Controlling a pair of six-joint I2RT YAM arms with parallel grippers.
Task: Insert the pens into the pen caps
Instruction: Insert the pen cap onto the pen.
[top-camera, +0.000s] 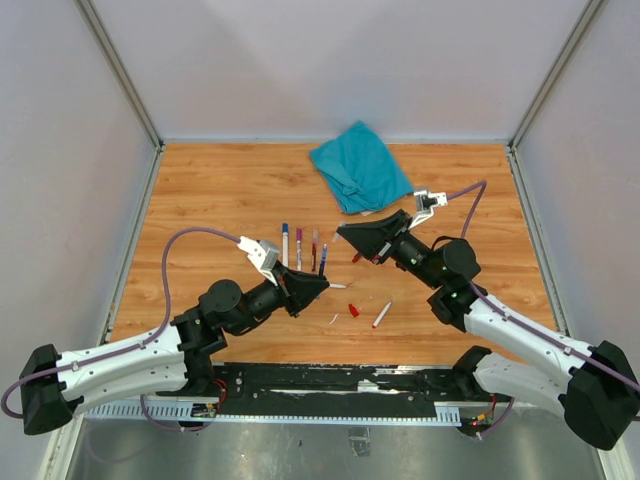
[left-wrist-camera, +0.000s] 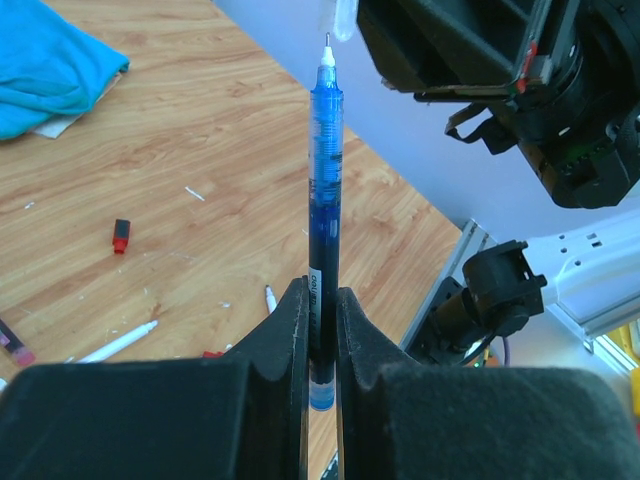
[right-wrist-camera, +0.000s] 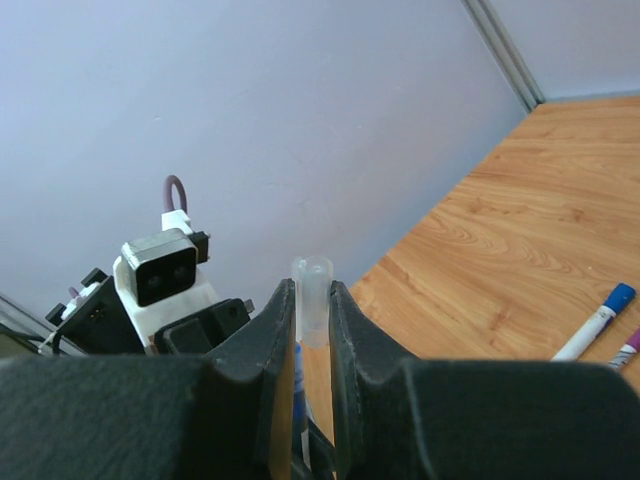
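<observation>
My left gripper (left-wrist-camera: 322, 300) is shut on a blue pen (left-wrist-camera: 323, 190) and holds it off the table, bare tip pointing away. My right gripper (right-wrist-camera: 312, 300) is shut on a clear pen cap (right-wrist-camera: 313, 295). In the left wrist view that cap (left-wrist-camera: 342, 18) hangs just beyond the pen's tip, slightly to its right, not over it. From above, the left gripper (top-camera: 320, 283) and right gripper (top-camera: 343, 233) face each other over the table's middle, the blue pen (top-camera: 323, 259) between them. Three capped pens (top-camera: 298, 246) lie in a row to the left.
A teal cloth (top-camera: 360, 167) lies at the back. A red cap (top-camera: 354, 311), a loose white pen (top-camera: 382, 315) and white scraps (top-camera: 334, 319) lie near the front middle. Another red cap (left-wrist-camera: 120, 236) shows in the left wrist view. Grey walls enclose the table.
</observation>
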